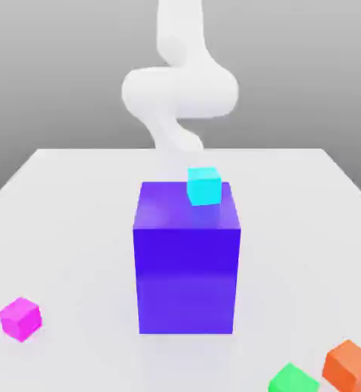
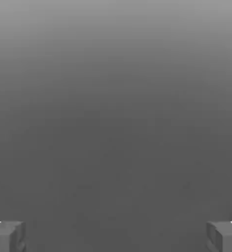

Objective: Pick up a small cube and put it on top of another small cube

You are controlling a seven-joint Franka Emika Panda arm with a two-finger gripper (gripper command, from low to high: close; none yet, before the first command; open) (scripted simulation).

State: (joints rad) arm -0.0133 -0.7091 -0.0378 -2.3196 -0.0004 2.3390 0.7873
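Observation:
A small glossy magenta-pink cube (image 1: 20,318) lies on the white table at the front of the exterior view's left. A small cyan cube (image 1: 203,186) rests on top of the big blue-violet block (image 1: 187,264), near its back right corner. The white arm (image 1: 179,88) rises behind the block, far from the magenta cube. In the hand view my gripper (image 2: 116,236) is open, its grey fingertips (image 2: 7,236) standing far apart with nothing between them and only plain grey ahead.
A small orange cube (image 1: 349,365) and a small green cube (image 1: 293,379) lie at the front of the exterior view's right. The tall blue-violet block stands mid-table between the arm and the front cubes. The white table (image 1: 68,230) spreads wide on both sides.

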